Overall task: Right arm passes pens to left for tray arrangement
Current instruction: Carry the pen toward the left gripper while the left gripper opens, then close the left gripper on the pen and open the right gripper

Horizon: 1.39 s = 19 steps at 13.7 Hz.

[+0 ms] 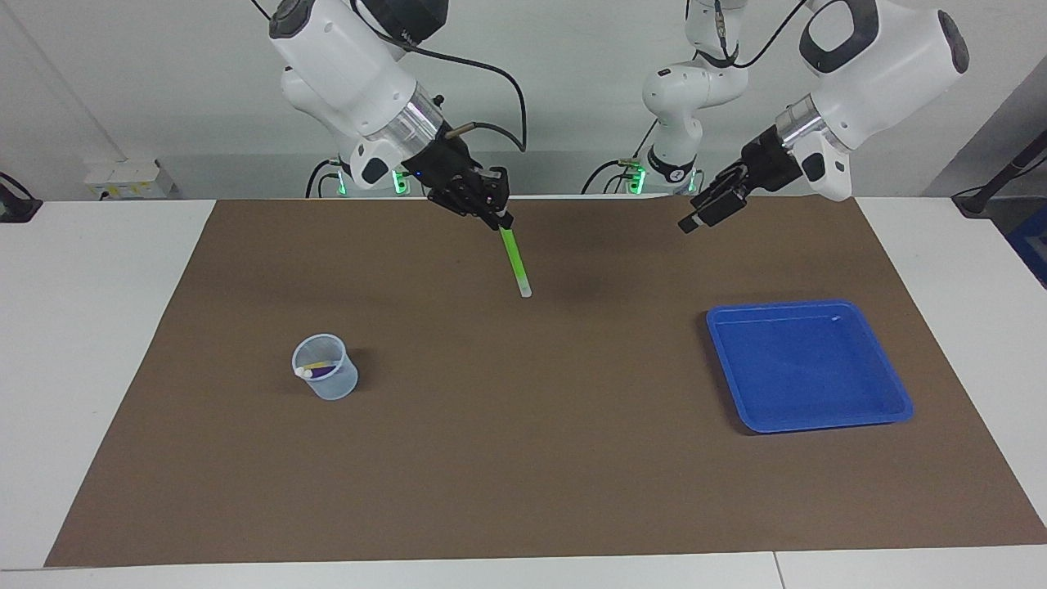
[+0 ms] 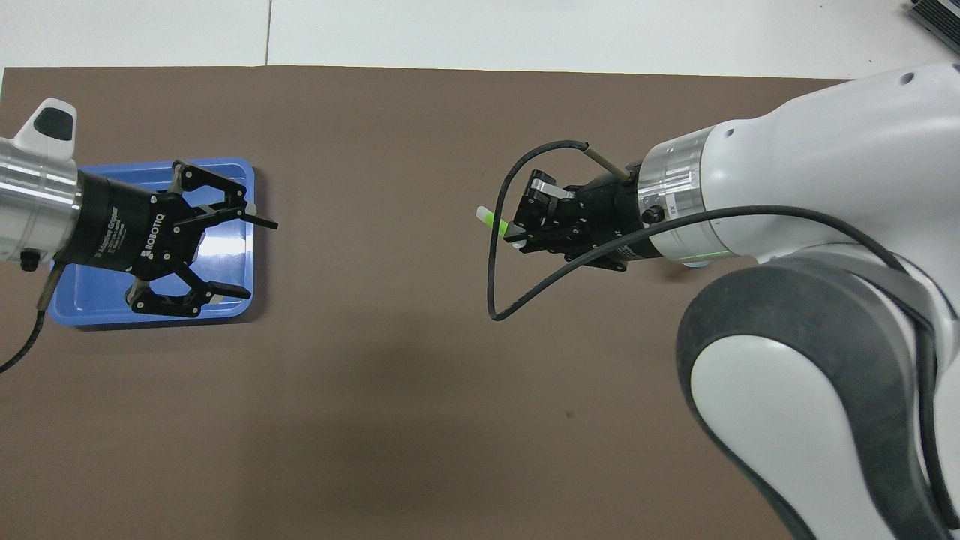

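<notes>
My right gripper (image 1: 496, 215) is shut on the upper end of the green pen (image 1: 515, 260), which hangs slanting over the middle of the mat, pale end down. From above, only the pen's tip (image 2: 489, 219) shows past the right gripper (image 2: 517, 234). My left gripper (image 1: 694, 222) is raised and turned sideways toward the pen, a gap apart from it. It stands open and holds nothing. In the overhead view the left gripper (image 2: 259, 257) covers much of the blue tray (image 2: 90, 309). The tray (image 1: 806, 364) lies bare. The purple pen (image 1: 325, 370) and yellow pen (image 1: 319, 363) lie in the cup.
A small translucent cup (image 1: 327, 380) stands on the brown mat (image 1: 523, 450) toward the right arm's end; the right arm hides it from above. A black cable (image 2: 499, 292) loops beside the right wrist. White table borders the mat.
</notes>
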### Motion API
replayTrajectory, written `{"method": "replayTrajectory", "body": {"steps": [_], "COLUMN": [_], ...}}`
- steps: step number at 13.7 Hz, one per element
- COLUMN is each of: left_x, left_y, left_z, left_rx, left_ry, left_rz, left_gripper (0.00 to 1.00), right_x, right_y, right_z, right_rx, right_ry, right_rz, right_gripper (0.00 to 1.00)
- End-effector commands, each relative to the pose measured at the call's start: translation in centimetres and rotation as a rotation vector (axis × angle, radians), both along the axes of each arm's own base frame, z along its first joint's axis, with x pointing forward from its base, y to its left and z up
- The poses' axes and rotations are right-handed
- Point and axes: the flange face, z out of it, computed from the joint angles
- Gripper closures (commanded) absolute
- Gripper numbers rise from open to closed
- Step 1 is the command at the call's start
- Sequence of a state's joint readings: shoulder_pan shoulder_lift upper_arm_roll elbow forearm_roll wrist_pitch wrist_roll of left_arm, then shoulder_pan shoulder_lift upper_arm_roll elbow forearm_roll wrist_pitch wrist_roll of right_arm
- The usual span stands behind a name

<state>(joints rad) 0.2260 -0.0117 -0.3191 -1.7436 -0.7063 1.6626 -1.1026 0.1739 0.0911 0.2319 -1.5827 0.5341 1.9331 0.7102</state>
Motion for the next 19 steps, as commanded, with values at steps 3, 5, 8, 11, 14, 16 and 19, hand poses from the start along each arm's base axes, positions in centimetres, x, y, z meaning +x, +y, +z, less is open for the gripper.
{"method": "replayTrajectory", "body": {"steps": [3,5,8,11,14,16,19], "left_x": [1.5,1.5,0.8,0.3,-0.2,-0.1,0.1], "left_y": [-2.7,-4.5,-8.6,-11.4,-11.5,-10.7,-10.2], "left_z": [-2.5,-2.4,-2.7,-2.9,-4.2,-5.0,-5.4], "left_rx": [-0.114,-0.135,-0.161,-0.155,-0.142,-0.137,-0.114], "left_ry": [0.112,0.097,0.077,0.042,0.015,-0.017,-0.044], "left_rz": [0.201,0.215,0.223,0.194,0.137,0.093,0.067], "left_gripper": [0.18,0.18,0.19,0.11,0.16,0.2,0.21], "right_x": [-0.7,-0.8,-0.9,-2.1,-2.3,-2.3,-2.3], "right_y": [2.5,3.8,6.2,9.3,9.6,9.5,9.6], "right_z": [-0.1,-0.7,-2.2,-2.8,-3.3,-3.3,-3.3], "right_rx": [0.045,0.058,0.071,0.086,0.08,0.08,0.079], "right_ry": [0.0,-0.012,-0.017,-0.014,-0.014,-0.014,-0.011], "right_rz": [-0.05,-0.073,-0.089,-0.097,-0.096,-0.098,-0.095], "right_gripper": [0.85,0.85,0.85,0.85,0.85,0.85,0.85]}}
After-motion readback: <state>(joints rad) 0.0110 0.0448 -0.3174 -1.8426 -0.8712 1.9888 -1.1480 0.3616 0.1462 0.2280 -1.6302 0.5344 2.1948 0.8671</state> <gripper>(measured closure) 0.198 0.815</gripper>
